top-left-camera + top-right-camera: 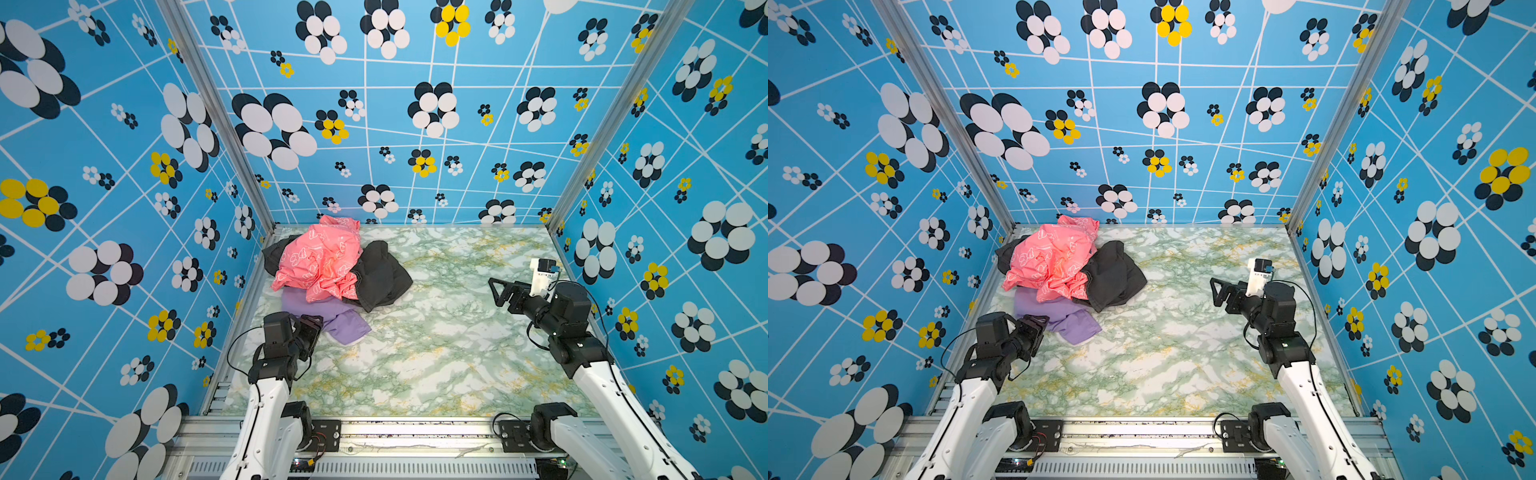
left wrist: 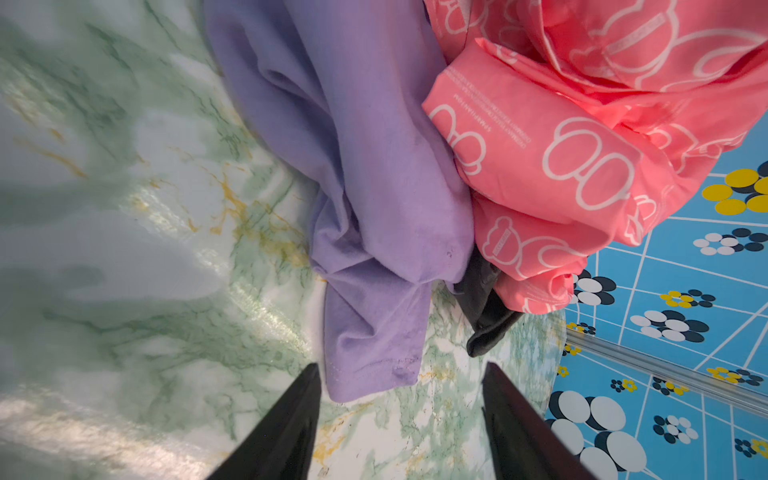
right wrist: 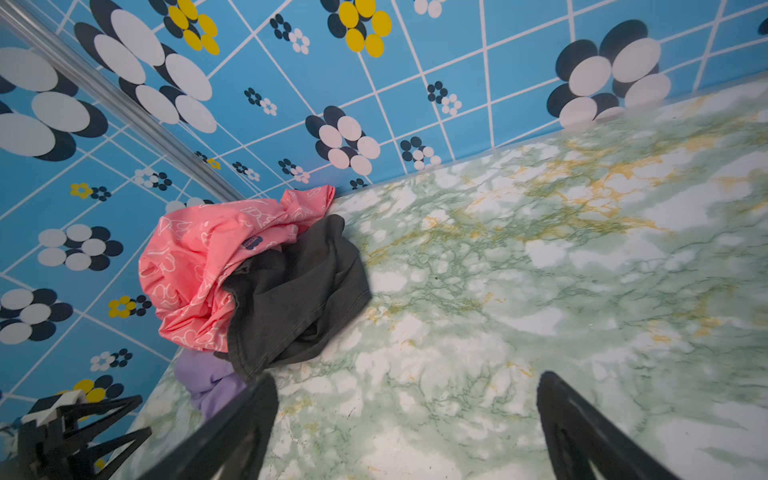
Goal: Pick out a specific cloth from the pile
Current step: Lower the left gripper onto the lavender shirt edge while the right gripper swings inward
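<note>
The pile lies at the table's back left corner, a coral-pink printed cloth on top and a black cloth on its right side. The lavender cloth sticks out from under them toward the front. My left gripper is low at its near left edge. In the left wrist view the cloth's hem reaches between the parted jaws of the left gripper, close to one finger and not pinched. My right gripper hangs open over bare table at the right, holding nothing.
The green-and-white marble table is enclosed by blue flower-patterned walls at the left, back and right, with aluminium posts in the corners. A metal rail runs along the front edge. The pile touches the back and left walls.
</note>
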### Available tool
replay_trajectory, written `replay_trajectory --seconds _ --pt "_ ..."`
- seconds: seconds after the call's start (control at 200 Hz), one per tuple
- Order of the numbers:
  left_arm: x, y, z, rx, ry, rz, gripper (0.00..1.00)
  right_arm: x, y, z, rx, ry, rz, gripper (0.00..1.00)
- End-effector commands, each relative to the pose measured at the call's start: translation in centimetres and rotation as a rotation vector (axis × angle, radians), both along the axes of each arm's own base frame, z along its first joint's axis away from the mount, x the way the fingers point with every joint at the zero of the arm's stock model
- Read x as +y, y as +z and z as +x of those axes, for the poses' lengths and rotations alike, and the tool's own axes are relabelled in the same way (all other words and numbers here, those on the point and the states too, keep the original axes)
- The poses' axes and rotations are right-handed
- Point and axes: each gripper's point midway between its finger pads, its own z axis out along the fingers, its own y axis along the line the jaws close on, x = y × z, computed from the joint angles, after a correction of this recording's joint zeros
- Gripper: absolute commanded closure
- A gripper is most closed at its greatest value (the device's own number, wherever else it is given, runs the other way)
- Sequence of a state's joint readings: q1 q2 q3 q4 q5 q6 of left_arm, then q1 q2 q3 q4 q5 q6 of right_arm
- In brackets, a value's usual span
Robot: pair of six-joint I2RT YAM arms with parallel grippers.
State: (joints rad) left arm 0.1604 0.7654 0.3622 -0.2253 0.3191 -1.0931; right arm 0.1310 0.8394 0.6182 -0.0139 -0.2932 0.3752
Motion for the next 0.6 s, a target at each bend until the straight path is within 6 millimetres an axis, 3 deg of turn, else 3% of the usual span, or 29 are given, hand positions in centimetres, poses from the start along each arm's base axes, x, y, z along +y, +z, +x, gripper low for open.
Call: replay_trajectory --seconds 0.0,0.4,0.525,0.595 --pt "0.4 -0.1 1.0 -0.03 0.047 -0.048 0.42 2.1 0.7 -0.6 -0.019 0.098 -0.018 0.01" --pt "0.5 -1.7 3.3 0.022 0.053 -0.115 0.55 5.9 -0.2 -2.6 -0.036 0.298 -0.148 0.01" --pt "0.5 -2.6 3.8 0.047 0.064 -0.142 0.56 7.1 -0.8 -3.4 -0.049 0.359 -0.185 0.01" --pt "0.3 -3.0 4.3 0.054 0.062 -0.16 0.62 7.7 -1.0 -3.7 -0.056 0.383 -0.198 0.01"
